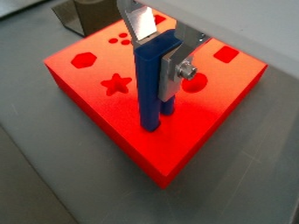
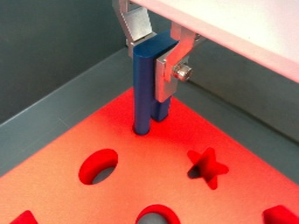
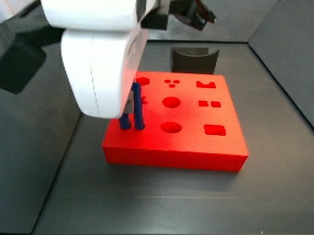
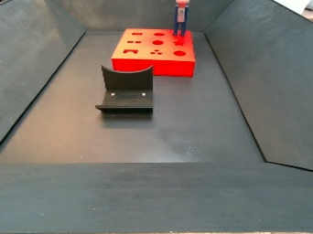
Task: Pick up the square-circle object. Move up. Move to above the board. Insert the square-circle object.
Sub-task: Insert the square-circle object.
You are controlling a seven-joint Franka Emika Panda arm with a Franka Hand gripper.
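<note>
My gripper [image 1: 158, 52] is shut on the square-circle object [image 1: 149, 83], an upright blue piece with two legs, gripped near its top between the silver fingers [image 2: 140, 31]. The piece [image 2: 142, 87] stands upright with its lower end meeting the top of the red board [image 1: 105, 66] near one edge; I cannot tell whether it sits in a hole. In both side views the piece [image 3: 132, 108] [image 4: 181, 27] rises from the board [image 3: 160, 151] [image 4: 153, 64]. The white hand hides most of the gripper [image 3: 132, 92]; only its tip shows at the far end [image 4: 181, 7].
The dark fixture [image 4: 126, 89] stands on the grey floor apart from the board; it also shows behind the board [image 3: 194, 58] [image 1: 82, 13]. Star [image 2: 208, 166], circle and square cutouts dot the board. Sloped grey walls [image 4: 37, 73] enclose the floor.
</note>
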